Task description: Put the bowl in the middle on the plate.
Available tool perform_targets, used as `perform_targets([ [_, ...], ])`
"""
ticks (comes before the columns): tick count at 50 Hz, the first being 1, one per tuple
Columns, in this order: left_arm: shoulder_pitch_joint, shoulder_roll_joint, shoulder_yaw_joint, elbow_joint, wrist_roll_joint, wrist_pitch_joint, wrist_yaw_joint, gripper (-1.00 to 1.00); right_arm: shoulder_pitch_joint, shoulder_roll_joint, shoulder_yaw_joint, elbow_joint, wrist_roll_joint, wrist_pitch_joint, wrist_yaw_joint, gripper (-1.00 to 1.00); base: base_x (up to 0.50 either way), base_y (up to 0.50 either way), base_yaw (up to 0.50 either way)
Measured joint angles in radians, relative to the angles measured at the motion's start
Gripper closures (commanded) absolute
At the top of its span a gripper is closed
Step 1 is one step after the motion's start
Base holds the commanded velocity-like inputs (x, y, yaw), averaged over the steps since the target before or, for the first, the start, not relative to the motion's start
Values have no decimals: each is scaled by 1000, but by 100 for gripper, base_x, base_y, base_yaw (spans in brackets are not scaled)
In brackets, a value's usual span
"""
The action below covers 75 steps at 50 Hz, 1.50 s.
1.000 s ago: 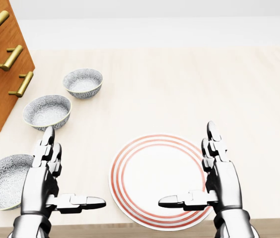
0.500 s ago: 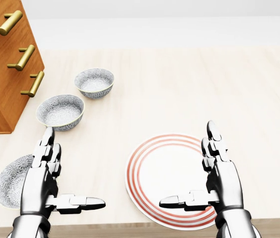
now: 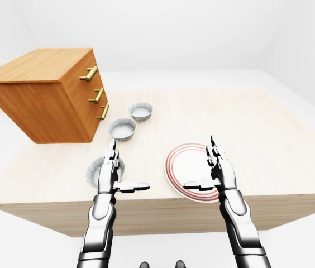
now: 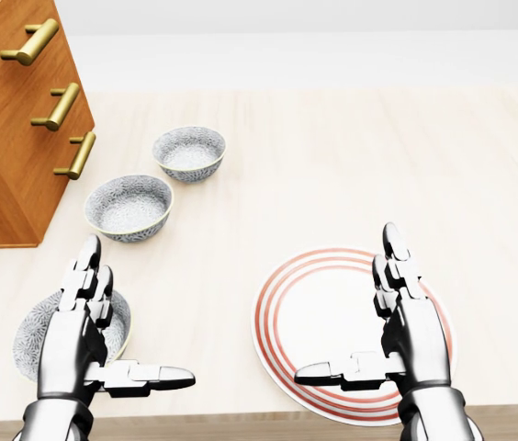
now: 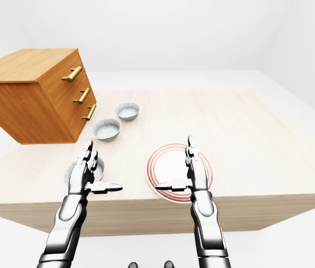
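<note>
Three patterned grey bowls stand in a slanted row in the head view: the far bowl (image 4: 189, 152), the middle bowl (image 4: 129, 207), and the near bowl (image 4: 29, 342) at lower left. My left hand (image 4: 140, 310) is open above the near bowl and hides part of it, touching nothing. The white plate (image 4: 323, 303) with red rings lies at lower right. My right hand (image 4: 343, 303) hovers open over the plate, empty. The middle bowl sits above and slightly right of my left hand's fingertips (image 4: 89, 246), apart from them.
A wooden chest of drawers (image 4: 6, 129) with brass handles stands at the upper left, close to the middle and far bowls. The table's near edge (image 4: 241, 424) runs along the bottom of the head view. Pale tabletop (image 3: 247, 117) stretches to the right.
The whole picture has shifted right, so the camera has moved left. Bowls, plate and chest kept their spacing. Both hands hold the same open pose.
</note>
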Motion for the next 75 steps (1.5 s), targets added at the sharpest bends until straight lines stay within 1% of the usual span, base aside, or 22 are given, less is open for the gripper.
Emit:
perform_targets([
  [11, 0, 0, -1, 5, 3, -4, 0, -100, 2, 0, 0, -5, 5, 0, 5, -100, 24, 0, 0],
  [25, 6, -1, -4, -10, 6, 4, 0, -100, 1, 0, -1, 0, 7, -6, 8, -100, 29, 0, 0],
  [35, 3, -1, -1, -6, 1, 3, -1, -100, 2, 1, 1, -8, 7, 0, 8, -100, 20, 0, 0],
  [45, 2, -1, -2, -1, 3, -2, 0, -100, -1, 0, 0, 0, 8, -6, 9, -100, 18, 0, 0],
  [67, 0, -1, -2, 7, 3, -9, 0, -100, 3, 1, 3, -11, 6, 0, 8, -100, 15, 0, 0],
  [75, 1, -1, -2, 6, 4, -7, 0, -100, 1, 1, 2, -7, 7, -4, 9, -100, 12, 0, 0],
])
